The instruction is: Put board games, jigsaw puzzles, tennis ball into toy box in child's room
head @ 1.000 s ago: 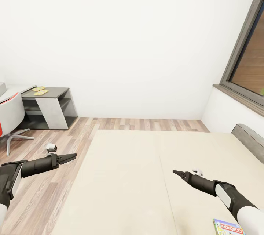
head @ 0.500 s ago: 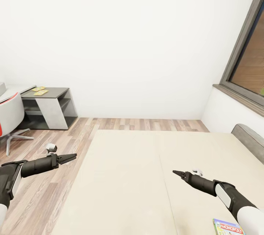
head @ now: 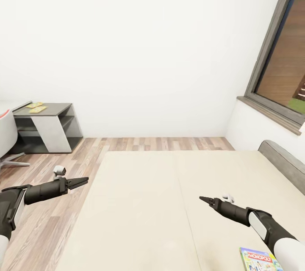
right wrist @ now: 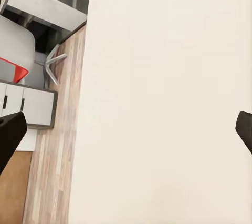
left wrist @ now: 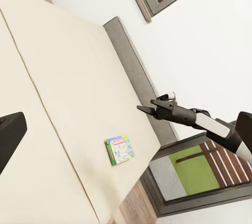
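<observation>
The head camera has swung slightly right since a moment ago, so the bed (head: 169,203) fills more of the view; both arms hold the same pose. The right tool (head: 202,198) and left tool (head: 84,180) are wide open and empty. A board game (head: 258,259) lies on the mattress behind and right of the right tool, cut by the frame edge. Far beyond the left tool, two jigsaw puzzles (head: 36,107) rest on the dark surface (head: 55,109), too small to read.

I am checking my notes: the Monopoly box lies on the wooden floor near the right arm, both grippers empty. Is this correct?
Not quite. The Monopoly box lies on the bed, not the floor, as the head view shows. It is near the right arm, and both grippers are empty.
</observation>
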Motion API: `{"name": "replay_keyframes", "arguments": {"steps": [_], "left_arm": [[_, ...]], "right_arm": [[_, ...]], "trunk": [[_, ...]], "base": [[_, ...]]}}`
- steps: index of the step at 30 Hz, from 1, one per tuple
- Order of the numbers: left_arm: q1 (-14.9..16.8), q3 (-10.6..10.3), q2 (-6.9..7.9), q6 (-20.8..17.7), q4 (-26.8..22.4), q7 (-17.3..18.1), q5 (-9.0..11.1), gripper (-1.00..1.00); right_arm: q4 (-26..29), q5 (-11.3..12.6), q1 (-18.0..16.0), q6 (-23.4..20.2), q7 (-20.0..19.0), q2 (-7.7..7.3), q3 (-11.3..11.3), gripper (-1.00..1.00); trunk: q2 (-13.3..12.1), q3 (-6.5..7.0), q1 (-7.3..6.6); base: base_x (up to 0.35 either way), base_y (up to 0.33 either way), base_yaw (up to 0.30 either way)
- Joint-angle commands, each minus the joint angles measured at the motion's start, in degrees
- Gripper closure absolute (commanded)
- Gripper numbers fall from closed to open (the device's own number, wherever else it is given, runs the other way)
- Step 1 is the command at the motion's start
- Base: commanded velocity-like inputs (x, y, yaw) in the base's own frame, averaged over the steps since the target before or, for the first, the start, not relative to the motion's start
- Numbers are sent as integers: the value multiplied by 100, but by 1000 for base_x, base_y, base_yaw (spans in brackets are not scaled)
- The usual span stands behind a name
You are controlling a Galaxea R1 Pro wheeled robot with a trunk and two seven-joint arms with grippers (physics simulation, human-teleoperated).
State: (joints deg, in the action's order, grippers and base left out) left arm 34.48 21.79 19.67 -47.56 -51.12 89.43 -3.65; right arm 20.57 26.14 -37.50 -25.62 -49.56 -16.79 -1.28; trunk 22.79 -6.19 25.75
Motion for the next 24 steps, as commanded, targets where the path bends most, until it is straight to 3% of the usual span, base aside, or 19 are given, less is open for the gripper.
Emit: {"name": "replay_keyframes", "arguments": {"steps": [1, 24], "left_arm": [[6, 9, -1, -60, -3, 40, -39, -100], [6, 9, 1, -60, -3, 42, -39, -100]], "right_arm": [[0, 23, -6, -48, -10, 0, -13, -100], [0, 23, -5, -48, -10, 0, -4, -100]], "trunk": [[13, -12, 4], [13, -2, 4]], "base": [[0, 0, -29], [0, 0, -19]]}}
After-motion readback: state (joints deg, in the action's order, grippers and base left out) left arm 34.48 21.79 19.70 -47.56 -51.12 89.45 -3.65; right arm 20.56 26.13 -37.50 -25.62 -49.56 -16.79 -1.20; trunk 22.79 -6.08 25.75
